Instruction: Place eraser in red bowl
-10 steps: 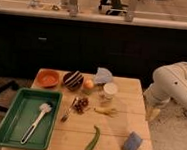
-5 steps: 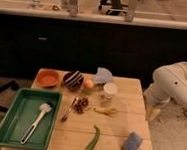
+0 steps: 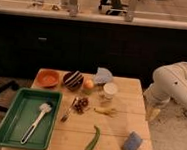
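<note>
My gripper (image 3: 153, 114) hangs just off the right edge of the table (image 3: 127, 121); I cannot tell its grip state. The eraser (image 3: 74, 78) lies well apart across the table, just beside the red bowl (image 3: 48, 78).

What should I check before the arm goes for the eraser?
1. Eraser found: ok, striped block at the dark bowl.
2. Eraser inside that bowl or only against it: cannot tell.
3. Red bowl free: ok, looks empty, left of the dark bowl.
4. Pincer near eraser: not ok, it hangs beside the table's right edge.
5. Straight path open: not ok, cup and orange stand between.
</note>
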Robot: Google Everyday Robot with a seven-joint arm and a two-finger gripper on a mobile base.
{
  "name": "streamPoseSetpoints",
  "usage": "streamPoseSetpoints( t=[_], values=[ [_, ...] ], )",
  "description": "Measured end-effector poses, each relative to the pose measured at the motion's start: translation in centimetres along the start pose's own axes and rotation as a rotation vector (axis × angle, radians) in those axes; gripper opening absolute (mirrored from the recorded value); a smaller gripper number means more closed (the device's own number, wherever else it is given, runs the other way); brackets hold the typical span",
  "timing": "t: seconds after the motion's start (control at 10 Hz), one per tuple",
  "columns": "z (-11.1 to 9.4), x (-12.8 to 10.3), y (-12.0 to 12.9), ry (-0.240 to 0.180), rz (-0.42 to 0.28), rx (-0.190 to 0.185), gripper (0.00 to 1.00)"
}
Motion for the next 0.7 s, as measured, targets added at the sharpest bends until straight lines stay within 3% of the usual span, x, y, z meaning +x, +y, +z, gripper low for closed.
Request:
streamPoseSetpoints(
  t=[0.4, 0.7],
  values=[
    [0.0, 0.0, 0.0, 0.0, 0.0, 0.0, 0.8],
    [-0.2, -0.49, 0.29, 0.024, -0.005, 0.019, 0.8]
  ],
)
